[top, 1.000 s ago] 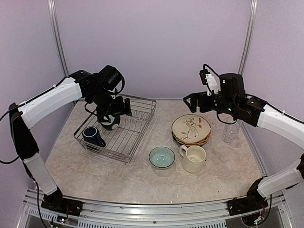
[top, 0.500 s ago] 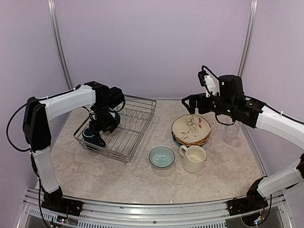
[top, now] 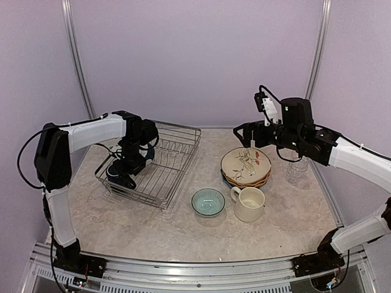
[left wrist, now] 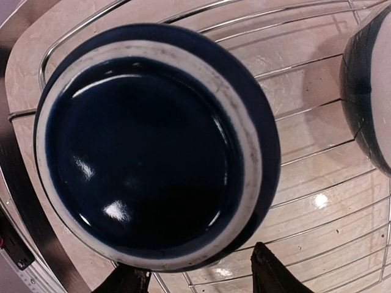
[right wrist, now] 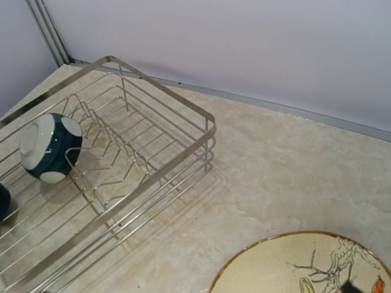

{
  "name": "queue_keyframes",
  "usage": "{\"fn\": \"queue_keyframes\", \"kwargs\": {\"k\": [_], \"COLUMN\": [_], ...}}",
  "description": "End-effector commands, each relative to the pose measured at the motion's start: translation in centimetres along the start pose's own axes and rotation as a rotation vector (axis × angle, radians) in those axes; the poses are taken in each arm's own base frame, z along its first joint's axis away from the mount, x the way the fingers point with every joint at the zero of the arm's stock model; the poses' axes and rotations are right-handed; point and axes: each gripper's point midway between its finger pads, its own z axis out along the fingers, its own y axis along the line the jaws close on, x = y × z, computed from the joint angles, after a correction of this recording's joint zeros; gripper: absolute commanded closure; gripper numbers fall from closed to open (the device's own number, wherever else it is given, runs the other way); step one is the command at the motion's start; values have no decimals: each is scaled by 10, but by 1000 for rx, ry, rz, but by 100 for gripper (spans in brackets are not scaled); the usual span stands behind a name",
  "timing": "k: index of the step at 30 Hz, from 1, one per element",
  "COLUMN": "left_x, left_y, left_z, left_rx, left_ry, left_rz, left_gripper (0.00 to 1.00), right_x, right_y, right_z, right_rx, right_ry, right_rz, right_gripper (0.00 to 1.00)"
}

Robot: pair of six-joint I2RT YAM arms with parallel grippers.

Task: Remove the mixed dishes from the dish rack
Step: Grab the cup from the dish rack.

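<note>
The dish rack (top: pixel 174 146) stands at the back left. In it, the navy mug (left wrist: pixel 153 146) sits upside down at the near left end, and the dark white-lined bowl (right wrist: pixel 50 148) lies on its side further back. My left gripper (top: pixel 125 173) is lowered onto the mug and hides most of it in the top view. Its fingertips (left wrist: pixel 274 271) stand apart either side of the mug's near edge, and I see no contact. My right gripper (top: pixel 246 131) hovers open and empty above the table, near the stacked plates (top: pixel 245 166).
On the table to the right of the rack are a teal bowl (top: pixel 208 201), a large cream mug (top: pixel 249 203) and clear glasses (top: pixel 297 170). The cream floral plate (right wrist: pixel 317 265) tops the stack. Purple walls close in the back and sides.
My left arm has dropped from above the rack down onto the navy mug, and its jaws have narrowed. The right arm has barely moved.
</note>
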Motion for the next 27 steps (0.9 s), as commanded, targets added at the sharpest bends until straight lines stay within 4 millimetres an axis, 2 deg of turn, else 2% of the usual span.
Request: {"fn": "queue_keyframes", "kwargs": {"k": [1,6,12,18,22,25,27], "left_x": [-4,-13,-20,-19,-16,-12,-7], "left_y": [3,-1,-4,-5,-11,-19,-23], "left_z": [17,30,35,35,24,7,-8], "left_rx": [-48,-59,-61,-47,2,66,115], "left_ry": [-26,-99,-150,-153,-145,-145,-139], "left_rz": [-52,-74,-31,1,33,72,99], "left_gripper": [48,54,58,79,90,99,100], "right_x": [-4,-2,-3,-5,-8,-10,-10], "right_y": [1,3,5,5,8,9,9], "right_z": [4,5,2,1,3,5,7], "right_rx": [-14,-25,-40,-41,-53,-55,-55], "right_ry": [-14,-9,-10,-21,-23,-23,-20], "right_rz": [2,10,21,32,36,40,40], "right_gripper": [0,0,0,0,0,0,0]}}
